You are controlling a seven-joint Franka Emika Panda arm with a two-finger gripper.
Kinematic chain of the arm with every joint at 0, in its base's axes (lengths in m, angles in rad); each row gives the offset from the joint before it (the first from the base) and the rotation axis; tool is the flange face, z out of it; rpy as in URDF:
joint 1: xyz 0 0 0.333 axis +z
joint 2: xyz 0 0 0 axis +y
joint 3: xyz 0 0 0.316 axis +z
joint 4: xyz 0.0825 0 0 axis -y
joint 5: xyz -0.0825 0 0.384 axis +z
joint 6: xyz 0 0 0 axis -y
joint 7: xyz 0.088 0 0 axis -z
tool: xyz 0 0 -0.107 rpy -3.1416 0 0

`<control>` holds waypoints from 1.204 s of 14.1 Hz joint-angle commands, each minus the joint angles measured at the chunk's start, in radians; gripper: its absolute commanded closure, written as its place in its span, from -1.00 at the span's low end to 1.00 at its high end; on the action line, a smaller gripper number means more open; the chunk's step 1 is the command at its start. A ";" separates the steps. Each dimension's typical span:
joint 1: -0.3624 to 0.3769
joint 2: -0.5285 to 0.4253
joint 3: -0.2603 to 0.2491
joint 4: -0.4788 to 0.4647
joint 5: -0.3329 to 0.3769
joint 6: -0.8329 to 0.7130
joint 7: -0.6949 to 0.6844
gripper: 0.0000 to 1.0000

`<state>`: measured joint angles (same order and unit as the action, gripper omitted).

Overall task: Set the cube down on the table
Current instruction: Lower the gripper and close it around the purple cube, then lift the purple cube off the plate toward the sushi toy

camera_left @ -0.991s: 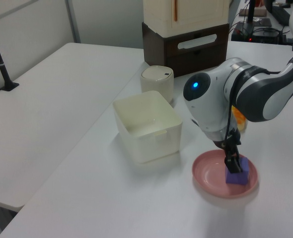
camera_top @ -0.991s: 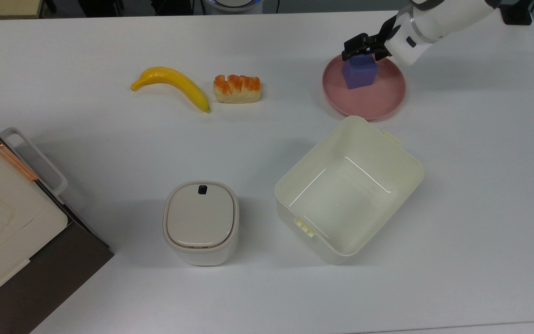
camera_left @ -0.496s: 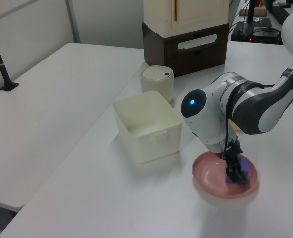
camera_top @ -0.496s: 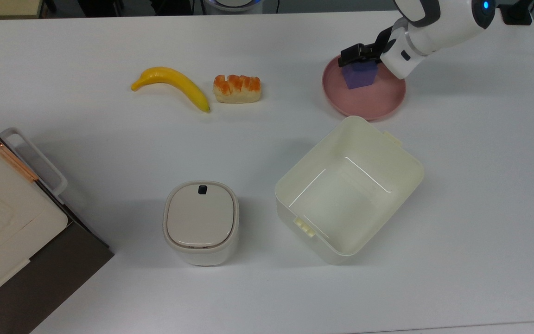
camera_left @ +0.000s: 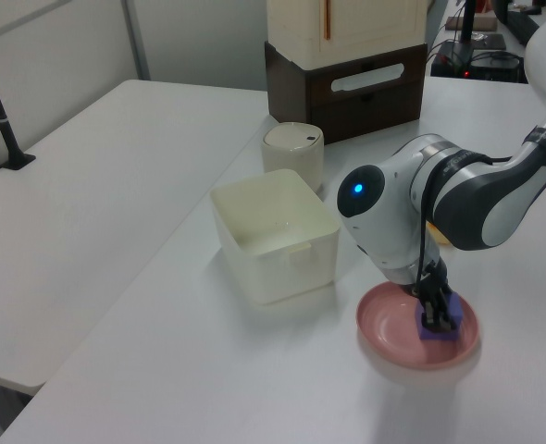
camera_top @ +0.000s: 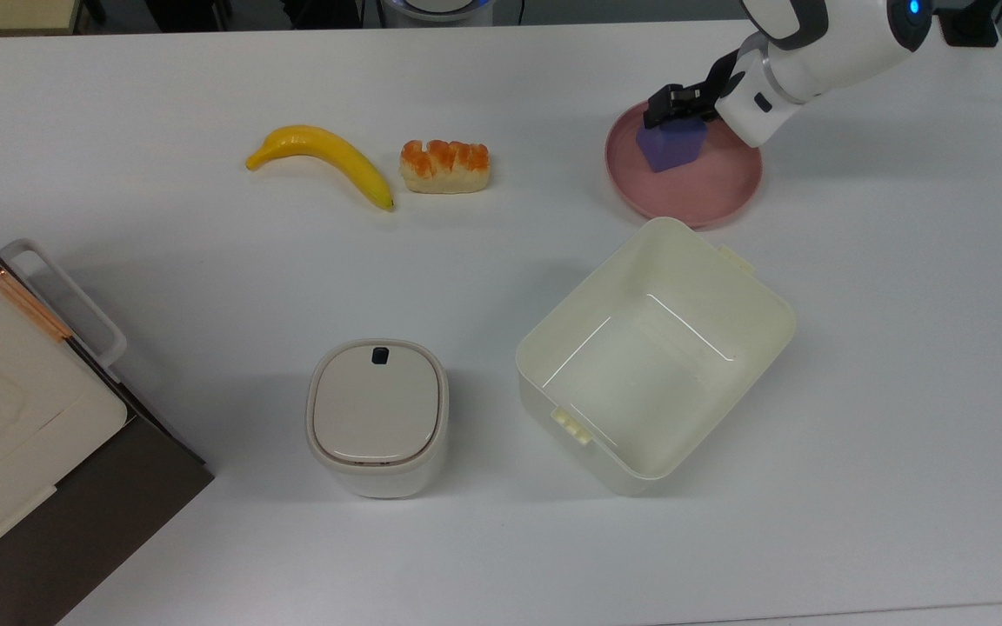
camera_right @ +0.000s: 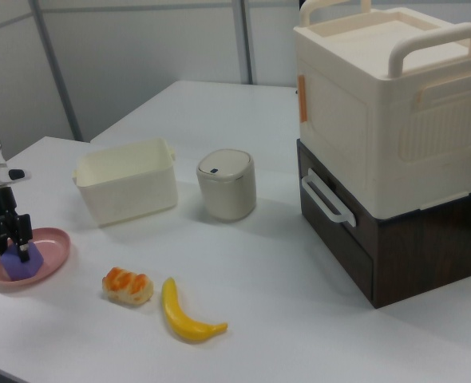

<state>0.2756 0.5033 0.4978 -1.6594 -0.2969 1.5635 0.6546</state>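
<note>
- White and smooth, the desk (camera_top: 162, 252) carries a pink plate (camera_top: 701, 196), a cream square bin (camera_top: 657, 352), a small lidded canister (camera_top: 377, 416), a banana (camera_top: 323, 156) and a bread piece (camera_top: 445, 166); a stacked cream-and-brown storage unit (camera_right: 395, 152) stands at the right view's right.
- Against a second ago, the cube (camera_top: 671, 144) looks smaller and sits lower in the top view, and the gripper (camera_top: 682, 103) has come down with it over the plate; the other things lie as they did.
- In the last half second the cube has shifted slightly toward the top view's bottom and now appears tilted, one corner pointing to the top view's left.
- The cube is within the plate's rim, on the side toward the top view's top; whether it rests on the plate or is just clear of it cannot be told.
- The gripper's black fingers (camera_left: 432, 298) are drawn in against the cube's upper part, one on each side, gripping it.
- The gripper is directly above the cube, touching it, in the left view (camera_left: 437, 310) and the right view (camera_right: 12, 239) alike.
</note>
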 commanded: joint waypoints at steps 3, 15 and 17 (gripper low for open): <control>-0.142 -0.074 -0.007 0.065 -0.004 0.026 -0.010 1.00; -0.381 -0.082 -0.217 0.084 -0.021 0.095 -0.029 -0.86; -0.380 -0.074 -0.217 0.078 -0.036 0.098 -0.061 -1.00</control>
<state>-0.1258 0.4369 0.2927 -1.5586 -0.3044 1.6394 0.6271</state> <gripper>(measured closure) 0.361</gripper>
